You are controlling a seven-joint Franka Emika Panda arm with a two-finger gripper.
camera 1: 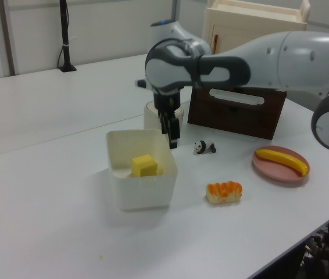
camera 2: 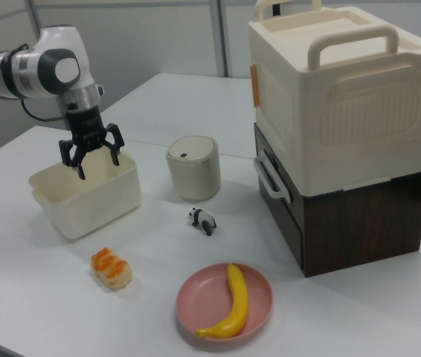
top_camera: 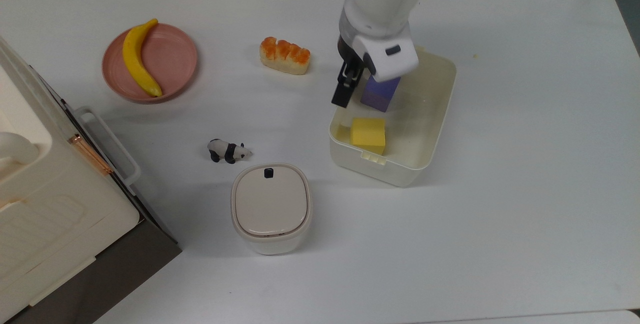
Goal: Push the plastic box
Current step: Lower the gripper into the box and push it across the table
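Note:
The plastic box is a cream-white open tub right of centre in the top view; it also shows in the left view and the right view. Inside lie a yellow block and a purple block. My gripper hangs open over the box's wall on the top view's left, holding nothing. The right view shows its fingers spread, one above the box's inside and one by the rim. In the left view the gripper is at the box's far right corner.
A beige-topped canister and a toy panda lie to the top view's left of the box. A bread piece and a pink plate with a banana sit farther back. A big cream case fills the left edge.

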